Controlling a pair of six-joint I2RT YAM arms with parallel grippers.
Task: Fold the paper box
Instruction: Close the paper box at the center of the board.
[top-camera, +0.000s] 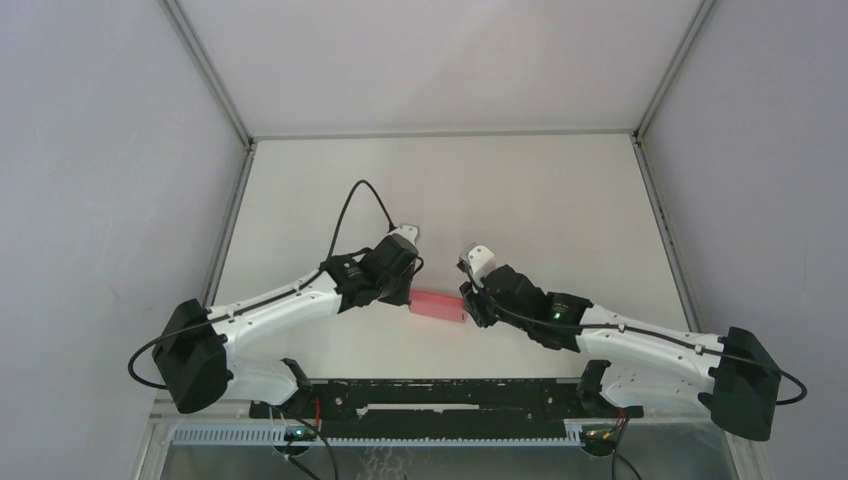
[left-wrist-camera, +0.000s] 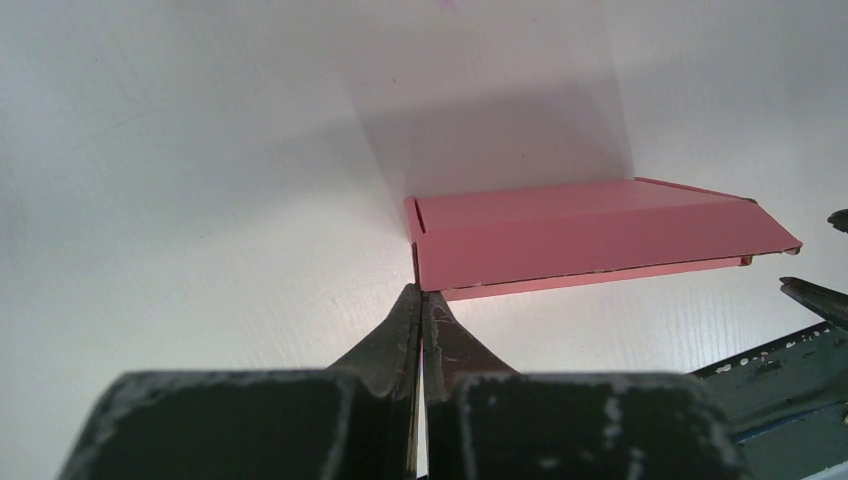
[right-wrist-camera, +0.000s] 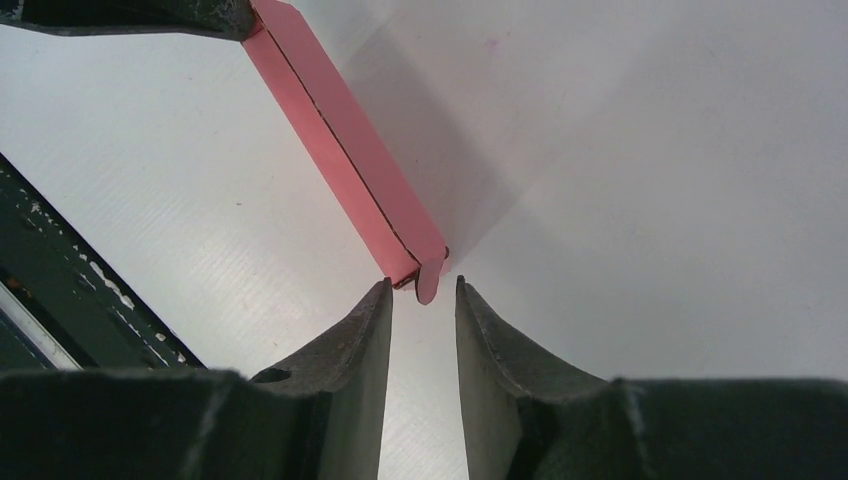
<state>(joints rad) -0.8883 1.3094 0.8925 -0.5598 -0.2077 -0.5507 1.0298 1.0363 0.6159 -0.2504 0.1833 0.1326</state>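
- Under the paper box (top-camera: 437, 304) and spreading out on every side of it: white table (top-camera: 440, 180).
- Reaching in to the left end of the box, the left arm (top-camera: 270, 305); reaching in to its right end, the right arm (top-camera: 640, 345).
- Pink paper box, folded into a long, flat, closed shape, lying on the table between the two wrists.
- Clenched left gripper (left-wrist-camera: 420, 295), fingers pressed together with nothing seen between them, tips right against the lower corner of the box's left end.
- Released right gripper (right-wrist-camera: 423, 288), jaws apart, tips just short of the box's right end, grasping nothing.
- Small pink tab (right-wrist-camera: 430, 280), sticking out from the right end of the box, directly in front of the gap between the right jaws.
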